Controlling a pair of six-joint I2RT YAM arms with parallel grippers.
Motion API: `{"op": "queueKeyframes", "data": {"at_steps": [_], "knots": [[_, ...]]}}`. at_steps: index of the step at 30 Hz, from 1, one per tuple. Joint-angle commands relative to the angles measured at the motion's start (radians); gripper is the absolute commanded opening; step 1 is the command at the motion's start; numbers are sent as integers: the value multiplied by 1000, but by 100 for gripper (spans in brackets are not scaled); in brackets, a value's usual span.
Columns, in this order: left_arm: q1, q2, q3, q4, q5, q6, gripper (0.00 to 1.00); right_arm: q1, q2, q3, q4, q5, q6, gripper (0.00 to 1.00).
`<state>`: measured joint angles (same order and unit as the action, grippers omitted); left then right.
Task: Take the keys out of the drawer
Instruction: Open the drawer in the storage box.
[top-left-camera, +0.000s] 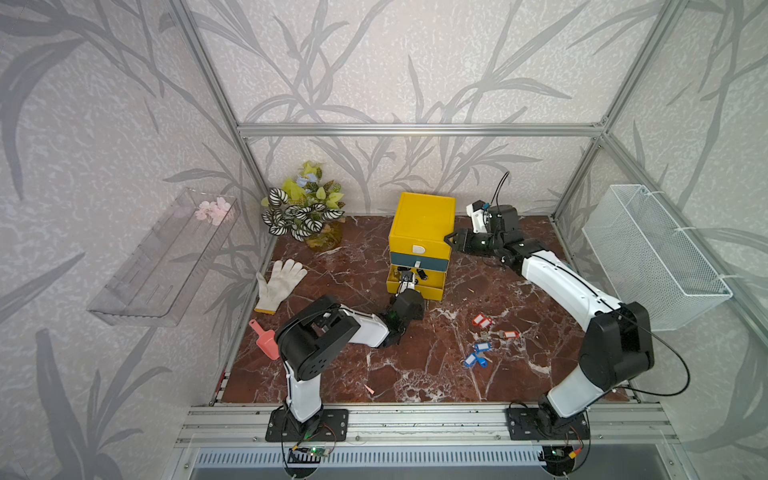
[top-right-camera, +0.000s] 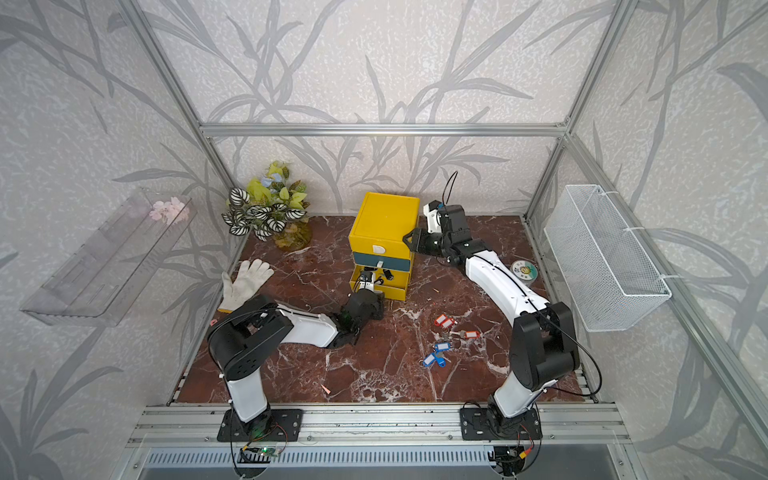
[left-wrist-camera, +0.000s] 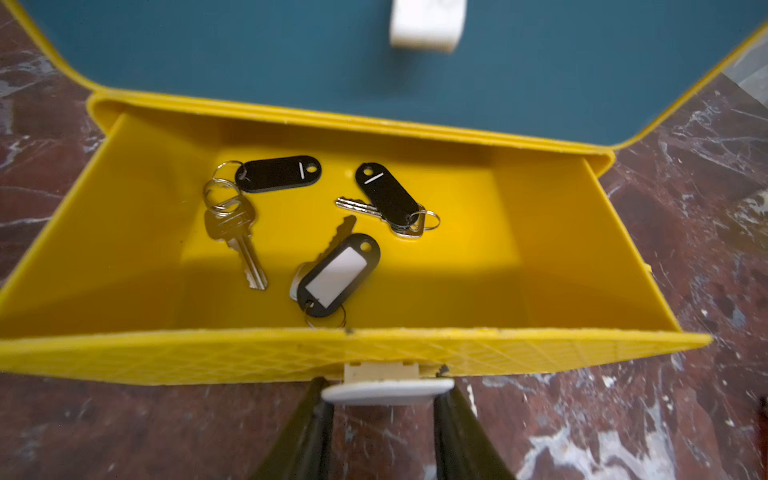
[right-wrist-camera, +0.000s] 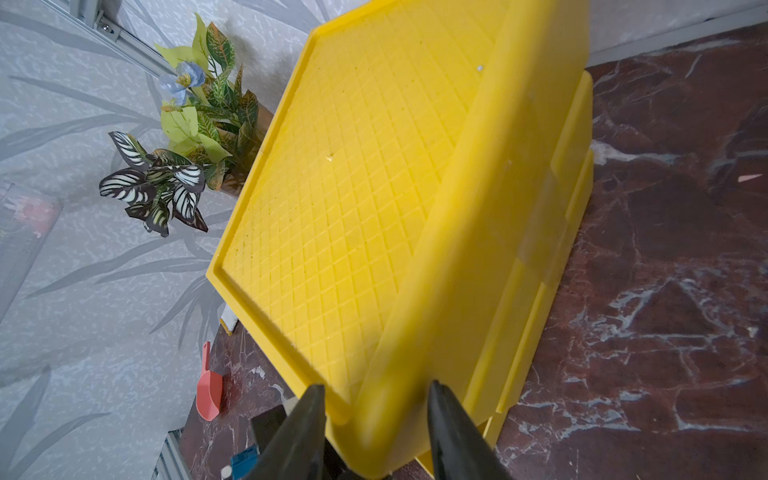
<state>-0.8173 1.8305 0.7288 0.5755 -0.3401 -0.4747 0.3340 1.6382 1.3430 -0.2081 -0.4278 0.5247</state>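
Drawer (left-wrist-camera: 104, 249) open, keys (left-wrist-camera: 338, 276) clear of walls | left hand (left-wrist-camera: 382, 395) grips handle (left-wrist-camera: 388, 390) | right hand (right-wrist-camera: 374, 386) grips cabinet (right-wrist-camera: 353, 187) corner

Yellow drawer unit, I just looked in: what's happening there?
The left gripper is closed on the white handle of the bottom drawer, which stands pulled open. Three black-tagged keys lie inside, none picked up yet. The right gripper sits against the yellow drawer unit with its jaws astride the top side edge, apparently steadying it. Red-orange and blue tagged keys already lie on the marble table in front.
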Motion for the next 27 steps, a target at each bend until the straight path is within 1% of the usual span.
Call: {"op": "queueKeyframes", "data": {"at_steps": [1, 6, 9, 14, 21, 23, 27], "knots": [[-27, -55, -39, -35, -30, -33, 35, -1, -33, -11, -5, -3, -14, 43], [-55, -128, -50, -113, -37, -27, 35, -1, -43, -19, -4, -2, -12, 43], [-67, -165, -65, -178, -36, -49, 35, -1, -48, -22, -8, 4, -17, 43], [-96, -232, -124, -178, -69, -67, 35, 0, -52, -25, -8, 6, -18, 43], [-105, -215, -90, -231, -60, -61, 36, 0, -51, -16, -13, 6, -23, 43], [-108, -210, -86, -232, -62, -57, 39, 0, -52, -15, -14, 7, -23, 43], [-109, -216, -86, -234, -66, -53, 48, 2, -58, -13, -22, 12, -27, 43]]}}
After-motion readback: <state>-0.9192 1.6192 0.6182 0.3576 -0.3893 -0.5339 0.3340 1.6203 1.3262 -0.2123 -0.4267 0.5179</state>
